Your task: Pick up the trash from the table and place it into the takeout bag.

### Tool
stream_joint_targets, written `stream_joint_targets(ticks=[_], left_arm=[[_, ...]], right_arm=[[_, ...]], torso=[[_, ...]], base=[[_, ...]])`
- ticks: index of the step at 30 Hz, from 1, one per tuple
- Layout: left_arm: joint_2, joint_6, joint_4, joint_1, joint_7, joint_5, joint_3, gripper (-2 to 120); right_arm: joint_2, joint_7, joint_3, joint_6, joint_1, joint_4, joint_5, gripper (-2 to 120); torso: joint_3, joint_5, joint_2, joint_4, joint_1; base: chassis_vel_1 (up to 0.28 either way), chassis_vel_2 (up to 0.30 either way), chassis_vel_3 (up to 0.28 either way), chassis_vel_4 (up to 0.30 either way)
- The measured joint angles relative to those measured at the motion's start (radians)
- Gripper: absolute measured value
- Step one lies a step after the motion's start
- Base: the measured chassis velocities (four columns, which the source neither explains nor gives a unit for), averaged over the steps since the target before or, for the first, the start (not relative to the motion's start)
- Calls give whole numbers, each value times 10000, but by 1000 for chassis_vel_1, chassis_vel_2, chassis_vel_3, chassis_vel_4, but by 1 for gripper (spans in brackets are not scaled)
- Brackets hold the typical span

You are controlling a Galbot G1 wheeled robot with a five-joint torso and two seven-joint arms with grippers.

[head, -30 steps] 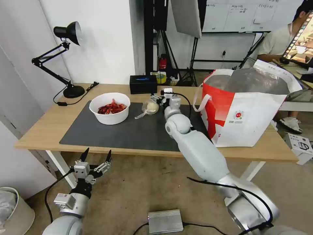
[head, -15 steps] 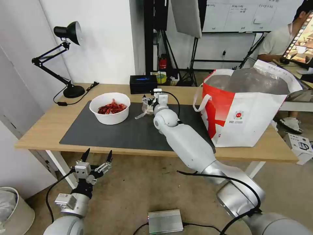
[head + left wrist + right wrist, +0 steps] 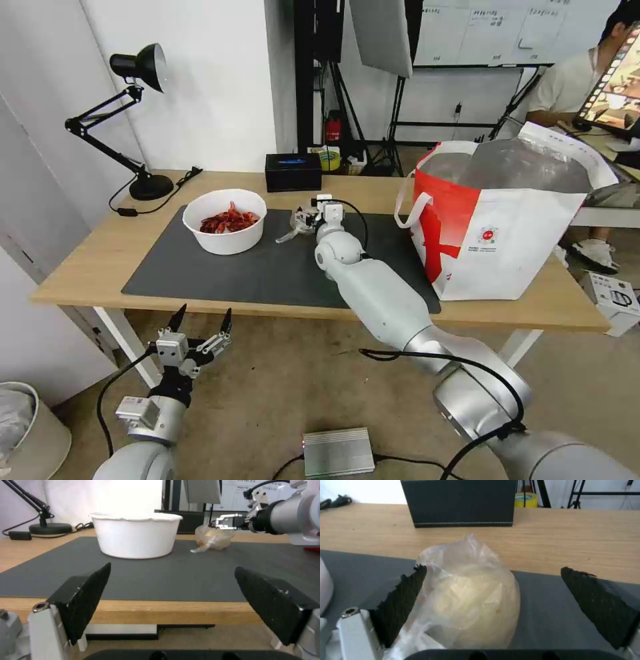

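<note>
The right gripper (image 3: 305, 219) is extended over the dark grey mat (image 3: 267, 267) of the table (image 3: 87, 260), with its fingers (image 3: 403, 600) spread wide on either side of the knotted clear plastic bag (image 3: 470, 597). One finger touches the bag's side; the other stands apart from it. The bag rests on the mat, just in front of the black tissue box (image 3: 293, 172) and between the white bowl of red crayfish shells (image 3: 225, 221) and the takeout bag (image 3: 507, 220). The takeout bag stands upright at the mat's right end, its mouth open and its foil lining visible. A black desk lamp (image 3: 137, 120) stands behind the mat's left corner. The left gripper (image 3: 200, 333) is held level in front of the table's front edge, off the mat's near left corner, with its fingers (image 3: 86, 595) wide apart and holding nothing.
</note>
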Motion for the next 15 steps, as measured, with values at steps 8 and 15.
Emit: stream_joint_targets(ticks=[8,15], left_arm=[[-44,0,-8,12,0,75,71,100],[-123,0,-5,6,-1,207,172,100]], right_arm=[[0,-319,40,240,54,-373,-147,100],[4,-523,56,417,-12,-566,-299,100]], torso=[[0,0,0,-1,0],[0,0,0,0,0]], base=[[0,0,0,0],[0,0,0,0]])
